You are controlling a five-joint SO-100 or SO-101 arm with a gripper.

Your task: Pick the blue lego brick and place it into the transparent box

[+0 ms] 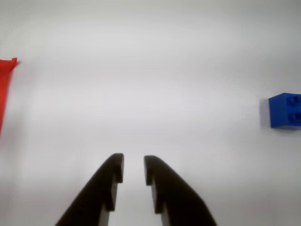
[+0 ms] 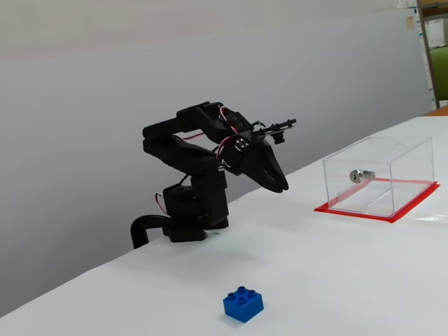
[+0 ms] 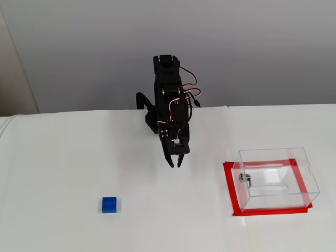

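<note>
The black arm (image 3: 168, 100) is sitting folded near the back edge of the white table (image 3: 63, 157), with its gripper (image 3: 175, 164) hanging above the surface and pointing downward and forward. In the wrist view the gripper (image 1: 133, 169) is showing its two dark fingers (image 1: 106, 183) standing a little apart, a narrow strip of bare table visible between the tips and nothing held there. The blue lego brick (image 3: 109, 204) is lying on the table well apart from the gripper, toward the front left in a fixed view, studs facing up; in a fixed view from the side it (image 2: 243, 303) is resting near the front edge, and in the wrist view it (image 1: 285, 111) is peeking in at the right border, partly cut off. The transparent box (image 3: 275, 178) is standing upright on its red-edged base at the right of the table, a small silver lock (image 3: 245, 179) showing on its left wall, and it is seeming empty, though reflections make that hard to confirm. In the wrist view a red strip (image 1: 5, 89) at the left edge is probably a corner of that base.
</note>
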